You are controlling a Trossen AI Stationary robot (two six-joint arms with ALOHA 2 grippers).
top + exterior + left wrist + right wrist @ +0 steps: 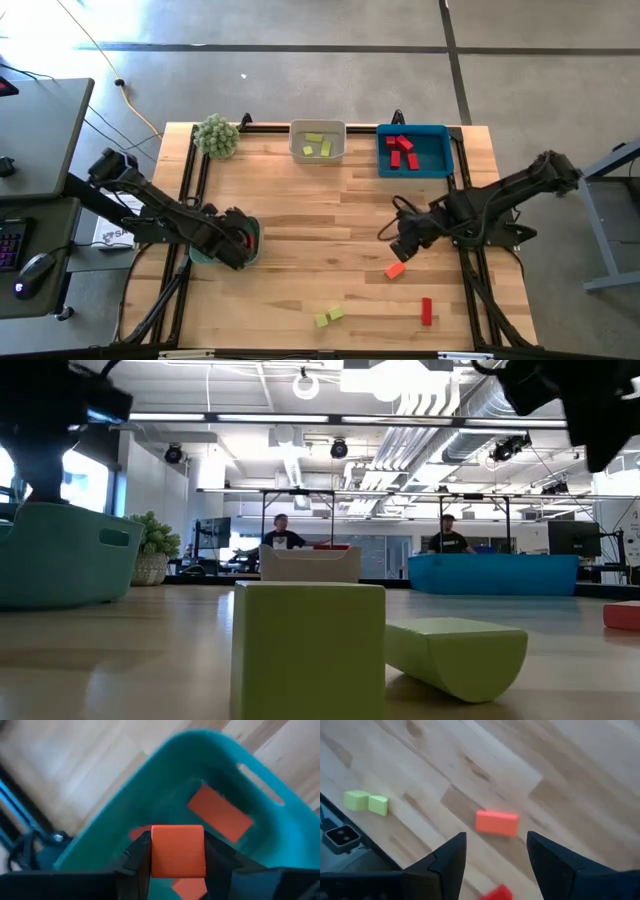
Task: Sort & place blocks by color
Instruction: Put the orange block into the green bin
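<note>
My left gripper (240, 243) hangs over the teal tray (250, 252) at the table's left, shut on an orange block (178, 851); more orange blocks (220, 814) lie in the tray below. My right gripper (405, 243) is open above the table, just above an orange block (395, 270), also seen in the right wrist view (496, 822). Two yellow-green blocks (329, 316) and a dark red block (426, 311) lie flat near the near edge. The white tray (318, 143) holds yellow-green blocks, the blue tray (413, 150) dark red ones. My left gripper pinches the orange block (178, 851) between its two fingers (137, 857), one on each side face. It comes from above, pointing down into the teal tray. The block is lifted clear, above the orange blocks that lie on the tray's floor.
A fuzzy green ball-shaped plant (217, 135) stands at the far left corner. The white and blue trays sit along the far edge. Bare wood lies across the table's middle. Black frame rails run along the table's left and right sides. People sit at desks beyond the table.
</note>
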